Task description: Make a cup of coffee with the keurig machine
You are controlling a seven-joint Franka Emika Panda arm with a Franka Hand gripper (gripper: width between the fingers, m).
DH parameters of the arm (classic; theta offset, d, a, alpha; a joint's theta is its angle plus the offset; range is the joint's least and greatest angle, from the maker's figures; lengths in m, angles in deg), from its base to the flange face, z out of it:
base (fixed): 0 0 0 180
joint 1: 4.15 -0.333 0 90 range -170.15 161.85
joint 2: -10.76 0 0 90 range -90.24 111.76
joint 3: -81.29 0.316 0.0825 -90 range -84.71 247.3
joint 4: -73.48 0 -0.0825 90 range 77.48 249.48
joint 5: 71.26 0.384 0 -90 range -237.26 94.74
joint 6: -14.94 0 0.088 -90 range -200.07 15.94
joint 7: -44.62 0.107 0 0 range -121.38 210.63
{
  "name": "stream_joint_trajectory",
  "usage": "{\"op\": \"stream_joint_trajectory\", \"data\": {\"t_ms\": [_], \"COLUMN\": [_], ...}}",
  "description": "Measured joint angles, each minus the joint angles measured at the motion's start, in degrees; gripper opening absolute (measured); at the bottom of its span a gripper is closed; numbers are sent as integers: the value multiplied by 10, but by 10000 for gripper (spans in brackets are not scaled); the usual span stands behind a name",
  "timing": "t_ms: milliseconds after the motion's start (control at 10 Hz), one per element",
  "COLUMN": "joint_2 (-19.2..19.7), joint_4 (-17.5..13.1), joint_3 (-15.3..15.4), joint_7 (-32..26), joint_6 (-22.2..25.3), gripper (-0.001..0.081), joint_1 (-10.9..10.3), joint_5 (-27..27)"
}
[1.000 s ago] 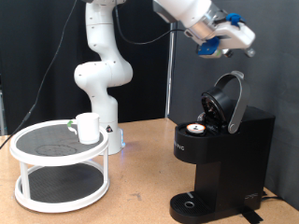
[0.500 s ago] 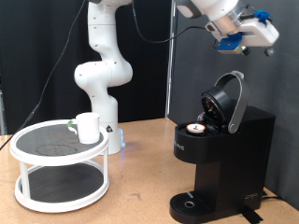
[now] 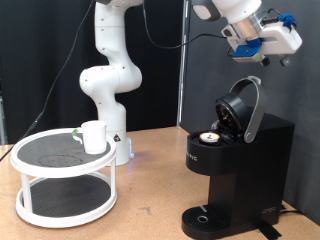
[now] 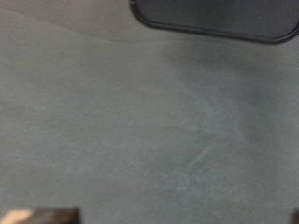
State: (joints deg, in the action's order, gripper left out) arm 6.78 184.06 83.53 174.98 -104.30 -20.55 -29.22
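- Gripper [image 3: 272, 50]: upper right of the exterior view, high above the machine, touching nothing. Fingers open, but too small and blurred to judge how wide; it is holding nothing.
- Keurig machine [image 3: 238, 170]: lower right of the exterior view, 1 unit. Domed lid [image 3: 245, 108] stands raised on its hinge. 1 small pod [image 3: 209, 139] with a pale top sits in the open chamber, just below the lid.
- Cup [image 3: 94, 136]: 1 white mug, left of centre in the exterior view, standing upright on the upper shelf of the white 2-tier rack [image 3: 64, 180]. Well apart from the machine; drip base [image 3: 205, 217] at the bottom of the machine has no cup on it.
- Wrist view: only a blurred grey surface and a dark rounded edge; nothing identifiable, apart from the fingertips at the bottom corners.
- Step in hand, as a judgement: pod is loaded, lid not yet closed, cup not yet placed under the spout. The raised grey handle is the machine part nearest the gripper.
- Count: 1 arm, 1 gripper, 1 machine, 1 pod, 1 cup, 1 rack.
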Motion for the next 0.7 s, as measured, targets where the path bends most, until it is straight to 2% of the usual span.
{"op": "stream_joint_trajectory", "data": {"t_ms": [100, 200, 300, 400, 500, 600, 700], "joint_2": [0, 0, 1, 2, 4, 6, 7], "joint_4": [4, 8, 13, 20, 27, 33, 35], "joint_3": [-4, -5, -6, -6, -7, -7, -7], "joint_7": [-7, -8, -6, -5, -5, -5, -5], "joint_6": [9, 19, 24, 25, 24, 22, 19], "gripper": [320, 180, 180, 60, 60, 13, 3], "joint_1": [3, 6, 8, 10, 11, 13, 14], "joint_5": [-1, -11, -23, -31, -34, -35, -34]}}
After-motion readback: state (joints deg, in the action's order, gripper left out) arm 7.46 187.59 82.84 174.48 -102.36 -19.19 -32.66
